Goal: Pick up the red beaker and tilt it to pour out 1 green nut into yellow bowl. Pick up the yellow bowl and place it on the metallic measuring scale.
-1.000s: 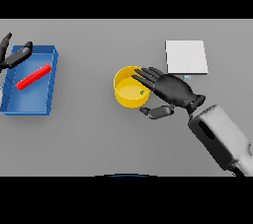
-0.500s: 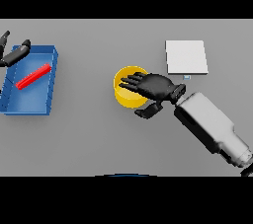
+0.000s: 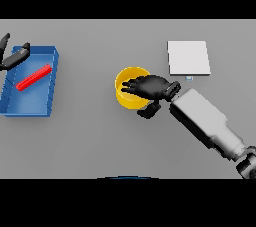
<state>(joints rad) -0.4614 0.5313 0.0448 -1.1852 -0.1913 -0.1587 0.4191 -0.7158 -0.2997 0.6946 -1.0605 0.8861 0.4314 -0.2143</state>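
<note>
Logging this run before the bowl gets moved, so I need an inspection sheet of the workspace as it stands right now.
Surface: grey table.
Job's things: yellow bowl at centre; metallic measuring scale to its upper right, nothing on it; red beaker lying in the blue tray.
Clutter: nothing seen.
Robot hands: right robot hand over the bowl's right rim, fingers curled at it; left robot hand at the tray's far left corner, holding nothing.
Cables: nothing seen.
Surroundings: nothing seen.

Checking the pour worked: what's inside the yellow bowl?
No nut shows in the yellow bowl; only bare yellow interior is visible. The right hand covers its right part, so anything there is hidden.
</note>
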